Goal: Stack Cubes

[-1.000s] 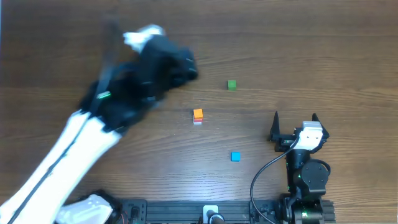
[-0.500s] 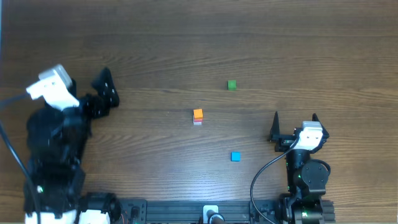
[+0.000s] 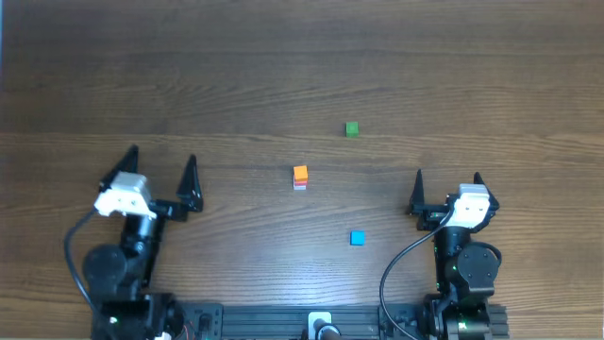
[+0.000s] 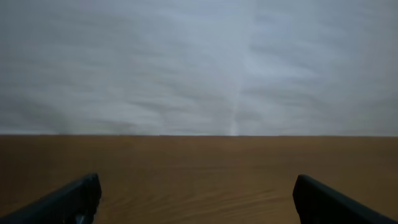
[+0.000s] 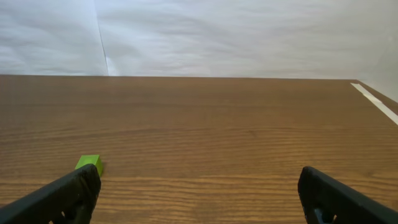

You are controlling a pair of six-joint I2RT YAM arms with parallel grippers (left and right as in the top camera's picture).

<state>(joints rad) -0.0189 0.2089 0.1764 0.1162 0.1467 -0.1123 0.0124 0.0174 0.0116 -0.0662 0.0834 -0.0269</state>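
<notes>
My left gripper point(image 3: 160, 156) and right gripper point(image 3: 448, 176) sit spread, empty. The blue cube point(image 3: 357, 238), near the orange cube point(image 3: 300, 173), looks light, rigid, tiny; I'd pinch its opposite flat faces.

Surface: brown wood-grain table point(image 3: 283, 57), evenly lit.
Backdrop: plain white wall point(image 5: 249, 37) behind the table's far edge.
Marking: pale tape strip point(image 5: 376, 102) on the tabletop.

Orange-topped stack point(image 3: 300, 177), green cube point(image 3: 352, 128), blue cube point(image 3: 357, 237) well apart, wide gaps between
</notes>
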